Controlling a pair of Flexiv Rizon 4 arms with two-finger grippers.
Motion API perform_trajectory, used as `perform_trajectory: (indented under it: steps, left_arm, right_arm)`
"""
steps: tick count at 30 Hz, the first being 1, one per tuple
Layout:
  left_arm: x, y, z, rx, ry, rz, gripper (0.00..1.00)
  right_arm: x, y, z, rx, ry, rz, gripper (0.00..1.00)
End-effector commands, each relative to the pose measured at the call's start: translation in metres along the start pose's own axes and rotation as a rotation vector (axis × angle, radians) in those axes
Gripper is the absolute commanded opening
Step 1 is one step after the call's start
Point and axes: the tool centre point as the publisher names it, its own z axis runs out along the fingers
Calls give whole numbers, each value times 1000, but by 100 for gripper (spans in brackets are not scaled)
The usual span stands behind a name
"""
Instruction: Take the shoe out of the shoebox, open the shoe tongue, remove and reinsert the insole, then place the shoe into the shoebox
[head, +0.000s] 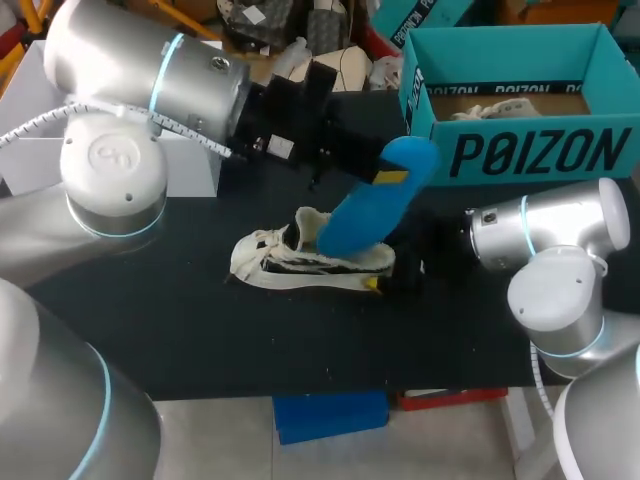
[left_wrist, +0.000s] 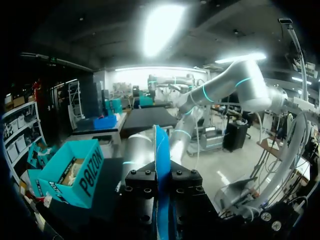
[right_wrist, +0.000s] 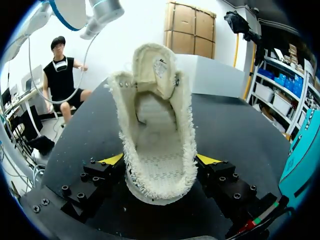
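Left gripper (left_wrist: 161, 181) clamped on the flat blue foam insole (head: 365, 215), held slanting, lower end over the mouth of the cream woven low shoe (right_wrist: 159, 145); right gripper (right_wrist: 160, 160) pinches that shoe's heel from both sides, near the middle of the black table (head: 180, 320); tongue (right_wrist: 156, 65) stands lifted. I judge reinsertion is due: flatten the slant, lead the lower end under the tongue toward the toe; heel grip firm, else the shoe slides. Teal cardboard shoebox (head: 520, 150) sits at the far right corner.
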Motion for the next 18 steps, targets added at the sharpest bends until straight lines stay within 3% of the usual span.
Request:
perform_trajectory:
  steps: [1, 6, 8, 14, 18]
  left_arm:
    - [5, 2, -13, 0, -6, 2, 0]
    - [5, 2, -13, 0, -6, 2, 0]
    - [11, -1, -24, 67, -47, -140, 0]
    - [23, -37, -49, 267, -114, -280, 0]
    - [32, -68, -60, 335, -153, -293, 0]
  right_arm:
    - [0, -1, 2, 3, -1, 1, 0]
    - [0, -1, 2, 3, -1, 1, 0]
    - [0, -1, 2, 3, -1, 1, 0]
    - [0, -1, 2, 3, -1, 1, 0]
    - [0, -1, 2, 3, -1, 1, 0]
